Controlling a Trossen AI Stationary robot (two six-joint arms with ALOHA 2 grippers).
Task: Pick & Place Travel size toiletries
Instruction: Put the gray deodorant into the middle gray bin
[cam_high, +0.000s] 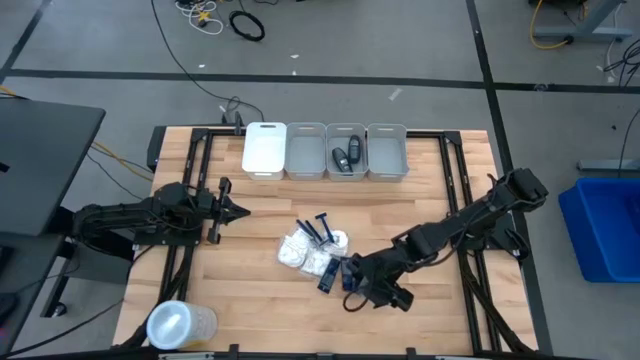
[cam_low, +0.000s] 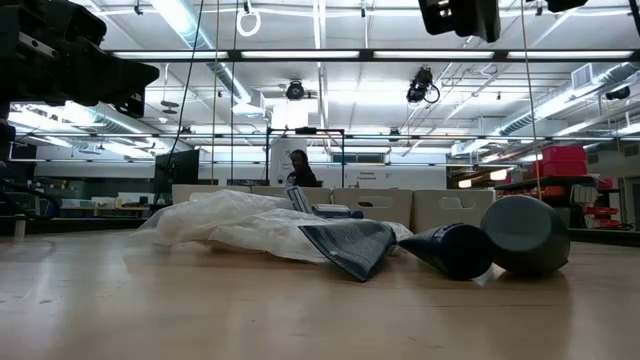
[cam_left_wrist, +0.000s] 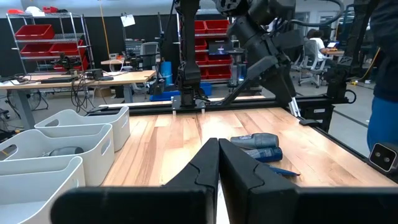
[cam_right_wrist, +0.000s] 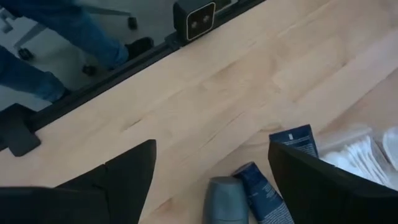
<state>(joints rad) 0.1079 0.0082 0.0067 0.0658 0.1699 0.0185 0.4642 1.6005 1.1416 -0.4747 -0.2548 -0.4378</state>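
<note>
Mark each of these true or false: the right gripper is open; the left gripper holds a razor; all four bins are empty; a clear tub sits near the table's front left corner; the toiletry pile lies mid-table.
1. The right gripper is open. True.
2. The left gripper holds a razor. False: it is shut on nothing, apart from the razors.
3. All four bins are empty. False: one bin holds dark containers.
4. A clear tub sits near the table's front left corner. True.
5. The toiletry pile lies mid-table. True.

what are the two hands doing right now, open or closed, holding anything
Left hand: closed, holding nothing, waiting at the table's left side.
Right hand: open, empty, over the grey tube by the pile.
</note>
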